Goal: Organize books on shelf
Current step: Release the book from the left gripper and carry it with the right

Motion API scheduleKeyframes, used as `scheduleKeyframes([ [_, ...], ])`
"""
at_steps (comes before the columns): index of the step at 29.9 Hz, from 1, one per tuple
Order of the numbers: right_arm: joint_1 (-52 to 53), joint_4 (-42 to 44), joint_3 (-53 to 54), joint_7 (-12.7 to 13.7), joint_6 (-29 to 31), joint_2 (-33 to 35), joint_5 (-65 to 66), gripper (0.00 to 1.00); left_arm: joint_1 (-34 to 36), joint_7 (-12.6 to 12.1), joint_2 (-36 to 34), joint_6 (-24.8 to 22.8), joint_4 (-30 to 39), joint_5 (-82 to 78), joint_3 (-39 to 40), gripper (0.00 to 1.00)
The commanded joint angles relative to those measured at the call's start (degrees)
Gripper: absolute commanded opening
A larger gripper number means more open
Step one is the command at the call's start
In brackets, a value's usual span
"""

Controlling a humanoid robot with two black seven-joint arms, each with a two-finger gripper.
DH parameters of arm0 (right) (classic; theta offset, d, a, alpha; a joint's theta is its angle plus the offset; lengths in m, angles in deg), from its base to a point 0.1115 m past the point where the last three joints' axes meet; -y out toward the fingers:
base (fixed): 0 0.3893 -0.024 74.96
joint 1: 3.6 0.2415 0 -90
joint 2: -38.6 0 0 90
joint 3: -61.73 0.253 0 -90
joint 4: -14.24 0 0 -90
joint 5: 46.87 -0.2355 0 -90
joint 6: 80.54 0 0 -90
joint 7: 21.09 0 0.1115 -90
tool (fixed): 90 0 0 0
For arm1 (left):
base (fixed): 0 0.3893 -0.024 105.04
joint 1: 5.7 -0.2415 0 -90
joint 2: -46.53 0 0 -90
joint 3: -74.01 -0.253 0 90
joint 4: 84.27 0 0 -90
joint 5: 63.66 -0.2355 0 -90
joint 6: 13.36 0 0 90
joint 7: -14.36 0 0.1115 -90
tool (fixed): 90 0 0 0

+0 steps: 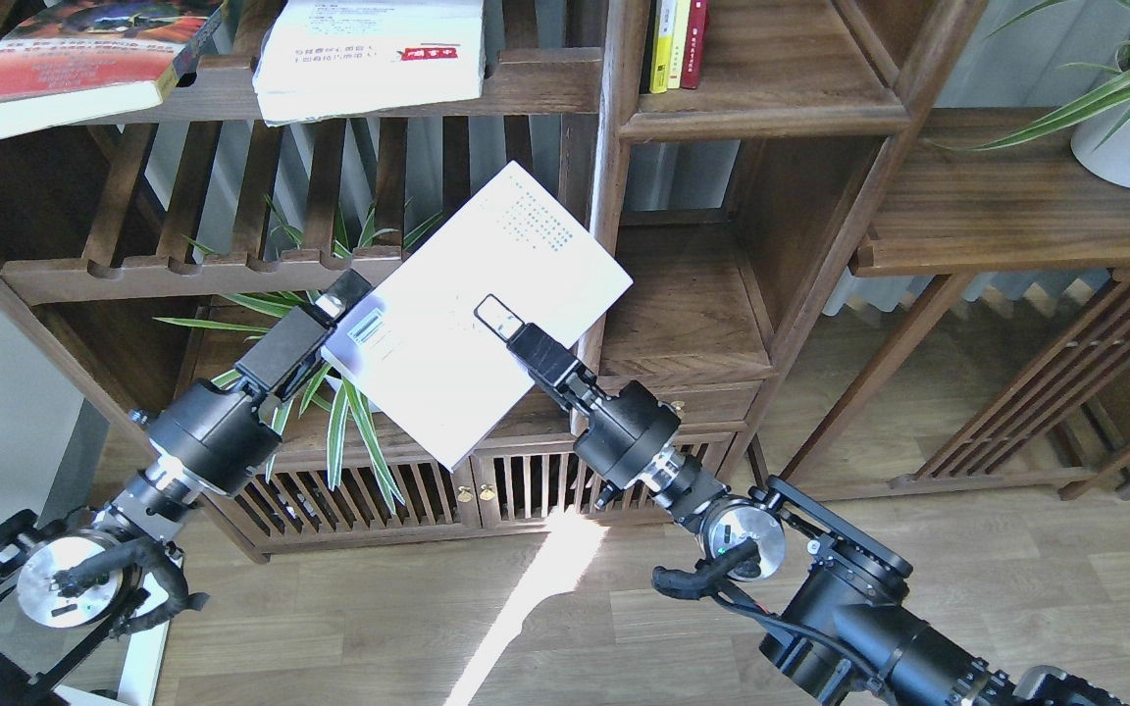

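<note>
My right gripper (498, 316) is shut on the thin white book (487, 265), held tilted in the air in front of the bookcase; one finger lies on the cover and the other is hidden beneath. The book's barcode (369, 329) shows near its left corner. My left gripper (344, 294) sits at that left edge, seen as one dark block, so its fingers cannot be told apart. The shelf (683, 314), a narrow dark-brown compartment, lies just right of the book. A red-orange book (84, 59) and a thick white book (369, 54) lie on the upper slatted rack.
Several upright books (678, 44) stand in the compartment above the shelf. A spider plant (320, 333) grows behind my left gripper. A white plant pot (1129, 142) stands on the wide plank at right. A vertical post (604, 196) separates the racks from the shelf.
</note>
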Motion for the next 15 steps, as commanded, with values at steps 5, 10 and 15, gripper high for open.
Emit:
scheduleKeyframes([
  [5,-0.6,-0.1,-0.9,0.3,0.0,0.0,0.0,0.22,-1.4,-0.1,-0.2,0.0,-2.6,-1.5,0.1,0.95],
  [10,-1.8,-2.3,-1.1,0.4,0.0,0.0,0.0,0.15,-3.3,0.0,-1.6,0.0,-4.9,-1.2,1.3,0.97],
  [15,-4.7,-3.2,-1.1,0.7,0.0,0.0,0.0,0.11,-4.8,0.7,-3.4,0.0,-8.4,-1.0,2.5,0.98],
])
